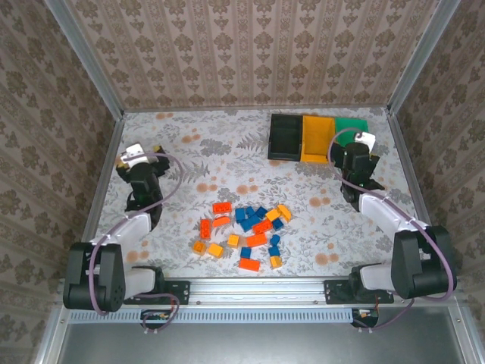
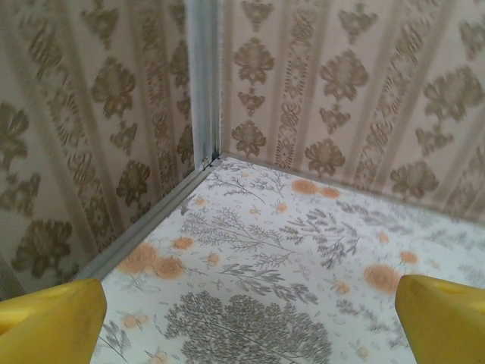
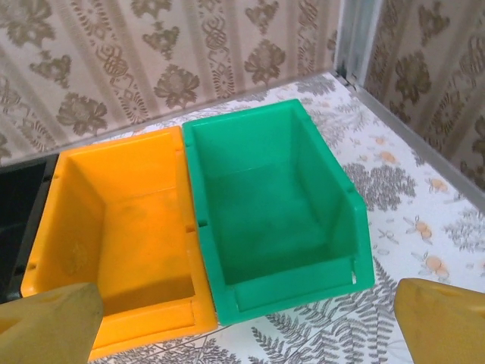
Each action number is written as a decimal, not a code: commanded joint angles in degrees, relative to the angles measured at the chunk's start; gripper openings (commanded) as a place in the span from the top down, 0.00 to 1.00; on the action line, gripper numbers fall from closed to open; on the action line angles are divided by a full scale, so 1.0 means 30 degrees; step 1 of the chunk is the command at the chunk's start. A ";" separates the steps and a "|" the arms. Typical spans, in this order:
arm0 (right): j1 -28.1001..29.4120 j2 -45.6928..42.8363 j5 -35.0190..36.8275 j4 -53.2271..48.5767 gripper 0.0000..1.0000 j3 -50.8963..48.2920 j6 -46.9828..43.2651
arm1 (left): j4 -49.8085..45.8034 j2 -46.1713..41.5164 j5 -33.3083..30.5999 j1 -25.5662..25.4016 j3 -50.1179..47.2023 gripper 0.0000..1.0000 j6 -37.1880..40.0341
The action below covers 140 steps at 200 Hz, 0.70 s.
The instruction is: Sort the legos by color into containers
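Nothing is sorted yet. The legos [image 1: 246, 227] lie heaped on the bench [image 1: 189, 152], in the lower middle. The containers [image 1: 317, 140] (black, orange, green) sit empty at the upper right. The left hand [image 2: 250, 322] and right hand [image 3: 246, 326] are open, holding nothing.

The left end effector [image 1: 139, 155] and the right end effector [image 1: 357, 143] both hang raised, jaws spread wide, gripping nothing.

Our left arm [image 1: 132, 227] and right arm [image 1: 383, 208] have black joints, white links and mauve cables [image 1: 95, 284]. Our gripper fingers [image 2: 45, 322] are yellow.
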 commanded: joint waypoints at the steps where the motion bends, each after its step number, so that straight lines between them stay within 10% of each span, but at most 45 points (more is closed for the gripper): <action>1: -0.0788 -0.0129 -0.2367 -0.1334 0.00 0.0783 0.2818 | -0.1158 -0.1528 -0.0236 0.0706 -0.0119 0.00 -0.6295; 19: -0.1341 0.0141 -0.4701 -0.1439 0.00 0.1344 0.4086 | -0.3970 -0.2580 -0.0741 0.1467 -0.0753 0.00 -1.2787; 42: -0.2047 0.1191 -0.8126 -0.1515 0.00 0.2336 0.4569 | -0.5309 -0.2120 0.4312 0.3816 -0.0108 0.00 -1.3899; 101: -0.2393 0.4328 -1.1289 -0.3930 0.00 0.5483 0.4870 | -0.6894 0.0371 0.9946 0.3099 0.3068 0.00 -1.1736; 140: -0.1141 0.7313 -1.0134 -0.7585 0.02 0.9131 0.2779 | -1.0887 0.1219 0.8875 -0.0153 0.5276 0.00 -0.8651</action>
